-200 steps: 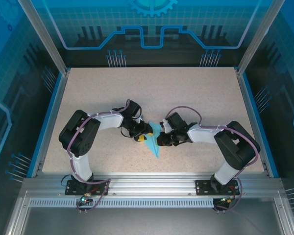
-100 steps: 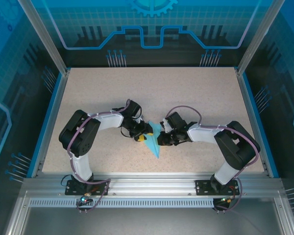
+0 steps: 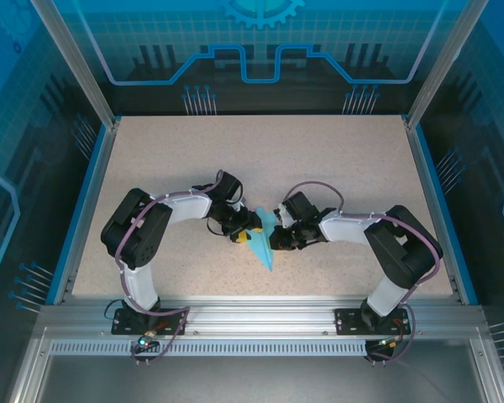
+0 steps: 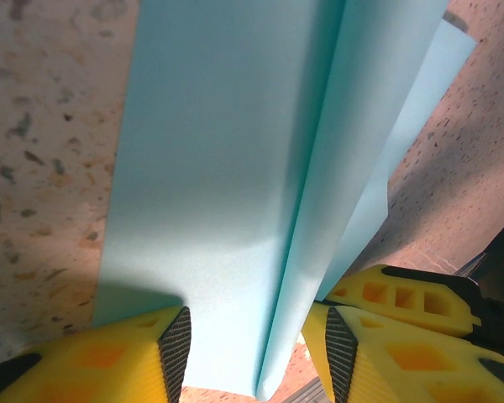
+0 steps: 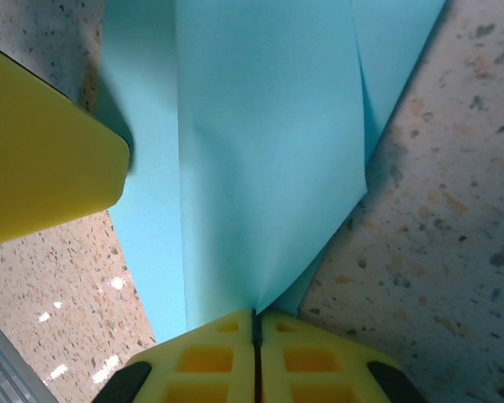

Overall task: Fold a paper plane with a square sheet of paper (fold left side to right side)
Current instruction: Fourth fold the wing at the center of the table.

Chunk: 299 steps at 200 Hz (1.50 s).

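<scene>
The cyan paper (image 3: 264,243) lies mid-table as a slim pointed dart with a long centre crease, its tip toward the near edge. My left gripper (image 3: 247,232) stands open at the paper's left side. In the left wrist view its yellow fingers (image 4: 175,348) straddle the creased paper (image 4: 227,185), the left one over the sheet. My right gripper (image 3: 275,238) is shut on the paper's right flap. In the right wrist view its jaws (image 5: 254,323) meet on a lifted fold of the paper (image 5: 260,151). A left finger (image 5: 42,168) shows beside it.
The speckled table (image 3: 260,159) is bounded by a blue rim (image 3: 84,210) and a metal frame (image 3: 252,315) at the near edge. Both arms bend inward and meet close together at the middle.
The right arm's elbow has edged slightly to the left. The paper and both grippers stay where they were.
</scene>
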Each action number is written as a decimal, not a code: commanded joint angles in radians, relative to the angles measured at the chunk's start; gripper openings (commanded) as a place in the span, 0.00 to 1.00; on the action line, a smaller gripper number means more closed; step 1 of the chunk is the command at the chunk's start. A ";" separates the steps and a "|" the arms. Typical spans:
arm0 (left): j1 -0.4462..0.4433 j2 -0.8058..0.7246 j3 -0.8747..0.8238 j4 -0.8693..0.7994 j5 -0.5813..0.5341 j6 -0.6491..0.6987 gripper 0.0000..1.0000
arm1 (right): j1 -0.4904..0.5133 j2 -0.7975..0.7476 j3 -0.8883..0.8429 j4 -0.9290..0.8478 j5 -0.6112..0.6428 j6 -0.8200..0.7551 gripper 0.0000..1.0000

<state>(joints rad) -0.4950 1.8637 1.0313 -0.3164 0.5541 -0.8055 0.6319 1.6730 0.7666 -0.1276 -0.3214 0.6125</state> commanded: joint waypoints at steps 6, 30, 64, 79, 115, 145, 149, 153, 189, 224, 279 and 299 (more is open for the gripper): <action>-0.005 0.010 -0.005 -0.062 -0.048 0.021 0.51 | -0.005 0.034 0.028 -0.059 0.027 -0.029 0.08; -0.005 -0.002 -0.001 -0.065 -0.047 0.031 0.51 | 0.000 0.043 0.031 -0.089 0.036 -0.031 0.08; -0.005 -0.053 0.037 -0.111 -0.069 0.075 0.55 | 0.008 0.065 0.031 -0.135 0.054 -0.032 0.08; -0.004 -0.067 0.064 -0.134 -0.074 0.092 0.56 | 0.009 0.076 0.031 -0.142 0.057 -0.033 0.07; -0.005 -0.059 0.102 -0.121 -0.033 0.096 0.45 | 0.012 0.083 0.031 -0.150 0.062 -0.033 0.07; -0.015 -0.005 0.130 -0.074 0.039 0.102 0.26 | 0.012 0.087 0.036 -0.157 0.064 -0.035 0.07; -0.017 0.001 0.135 -0.069 0.046 0.102 0.24 | 0.012 0.087 0.039 -0.157 0.063 -0.036 0.07; -0.019 0.011 0.140 -0.065 0.051 0.103 0.23 | 0.012 0.088 0.038 -0.158 0.062 -0.036 0.07; -0.034 0.070 0.180 -0.044 0.075 0.115 0.15 | 0.015 0.091 0.043 -0.165 0.065 -0.037 0.07; -0.033 0.106 0.187 -0.053 0.051 0.130 0.13 | 0.016 0.094 0.049 -0.178 0.070 -0.042 0.06; -0.033 0.135 0.175 -0.073 -0.004 0.138 0.12 | 0.020 0.095 0.051 -0.191 0.073 -0.046 0.07; -0.033 0.145 0.172 -0.091 -0.025 0.140 0.12 | 0.020 0.096 0.051 -0.191 0.075 -0.046 0.07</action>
<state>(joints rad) -0.5240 1.9800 1.1946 -0.3622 0.5652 -0.6964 0.6350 1.7134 0.8360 -0.2249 -0.3153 0.5823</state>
